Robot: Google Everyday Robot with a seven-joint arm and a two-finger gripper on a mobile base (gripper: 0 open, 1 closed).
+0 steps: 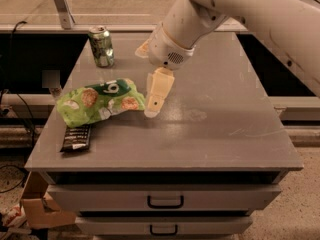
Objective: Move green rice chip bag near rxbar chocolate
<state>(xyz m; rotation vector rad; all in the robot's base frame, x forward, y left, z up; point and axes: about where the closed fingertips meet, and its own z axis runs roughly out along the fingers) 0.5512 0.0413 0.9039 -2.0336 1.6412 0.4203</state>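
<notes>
While the green rice chip bag point(97, 103) lies crumpled on the left part of the grey table point(225, 134), its right edge sits just beside the lower fingertip of the gripper point(145, 84), which hangs to the bag's right with its two pale fingers spread wide. Just in front of the bag, the rxbar chocolate point(76, 137) lies flat near the table's front-left corner. A drink can point(101, 46) stands upright behind the bag.

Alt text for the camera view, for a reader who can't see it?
A green bag lies on the left of a grey table, its lower edge meeting a dark bar near the front-left corner. The open claw hangs just right of the bag; a can stands at the back left.
</notes>
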